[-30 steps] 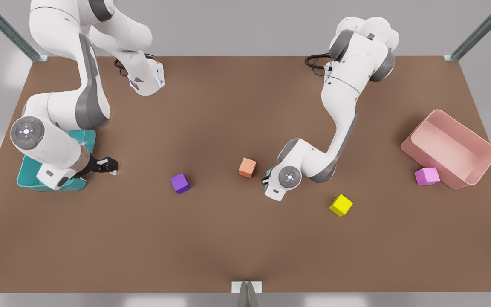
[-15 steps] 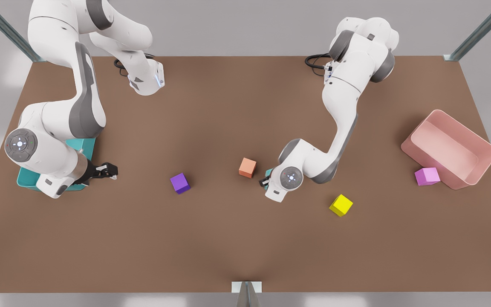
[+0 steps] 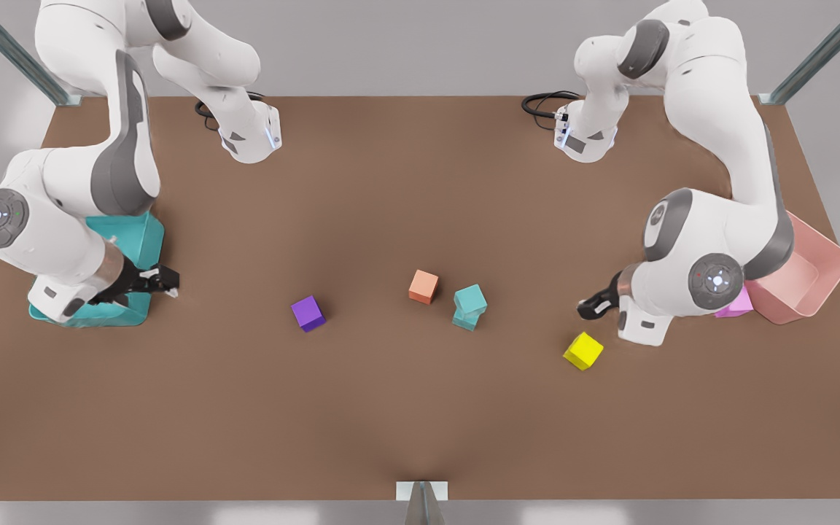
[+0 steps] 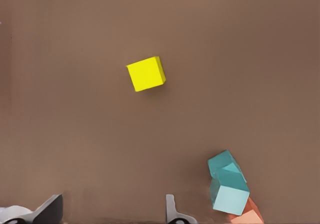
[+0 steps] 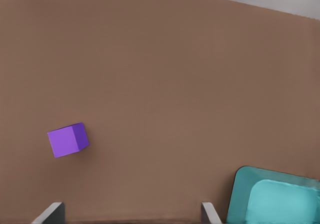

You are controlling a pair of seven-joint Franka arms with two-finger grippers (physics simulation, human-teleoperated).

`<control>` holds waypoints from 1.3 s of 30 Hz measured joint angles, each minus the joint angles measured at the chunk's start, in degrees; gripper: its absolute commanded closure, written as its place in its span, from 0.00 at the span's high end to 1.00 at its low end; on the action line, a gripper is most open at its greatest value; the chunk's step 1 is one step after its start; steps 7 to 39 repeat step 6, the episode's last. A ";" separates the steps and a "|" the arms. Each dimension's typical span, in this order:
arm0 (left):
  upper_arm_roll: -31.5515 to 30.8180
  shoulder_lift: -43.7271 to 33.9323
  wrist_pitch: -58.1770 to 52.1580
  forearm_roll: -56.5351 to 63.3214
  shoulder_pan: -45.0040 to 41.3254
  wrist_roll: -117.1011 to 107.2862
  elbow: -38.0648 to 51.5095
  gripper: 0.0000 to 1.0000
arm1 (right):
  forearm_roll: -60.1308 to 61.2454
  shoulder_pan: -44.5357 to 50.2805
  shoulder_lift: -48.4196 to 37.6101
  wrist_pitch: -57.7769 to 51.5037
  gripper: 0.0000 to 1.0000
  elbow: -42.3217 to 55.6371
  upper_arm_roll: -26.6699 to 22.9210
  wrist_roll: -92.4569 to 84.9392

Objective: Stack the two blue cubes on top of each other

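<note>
The two blue cubes [image 3: 469,307] stand stacked near the middle of the brown counter [image 3: 391,408], the upper cube [image 3: 470,298] resting on the lower cube [image 3: 464,319] with a slight twist, so its corners do not line up with those below; the left wrist view shows the same pair [image 4: 228,182] one atop the other. An orange cube [image 3: 424,286] sits just beside the stack at its 9 o'clock, apart from it. A purple cube [image 3: 308,313] lies farther out at 9 o'clock, and a yellow cube [image 3: 583,351] lies at about 4 o'clock. The left end effector [image 3: 589,306] hovers at the stack's 3 o'clock, well apart from it and near the yellow cube, its fingers [image 4: 172,211] spread apart and holding nothing. A pink cube [image 3: 735,306] peeks from behind that arm, against a pink bin [image 3: 821,273]. The right end effector [image 3: 163,281] hangs far off at 9 o'clock, beside a teal bin [image 3: 135,240], its fingers [image 5: 50,213] likewise apart and empty.
</note>
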 measured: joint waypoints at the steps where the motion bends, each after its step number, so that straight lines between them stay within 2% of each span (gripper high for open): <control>1: 0.83 -5.43 -0.88 0.41 1.79 2.55 -6.41 1.00 | -0.32 -0.45 -0.89 -0.70 1.00 0.04 -1.01 -0.03; 3: 1.93 -11.51 -1.39 0.78 3.02 6.83 -13.46 1.00 | -0.75 -0.68 -1.26 -1.78 1.00 0.00 -1.72 -0.07; 6: 2.41 -13.41 -1.47 0.85 2.59 12.40 -15.45 1.00 | -1.04 -0.26 -1.25 -2.87 1.00 -0.02 -1.87 -0.12; 39: 2.41 -13.41 -1.47 0.85 2.59 12.40 -15.45 1.00 | -1.04 -0.26 -1.25 -2.87 1.00 -0.02 -1.87 -0.12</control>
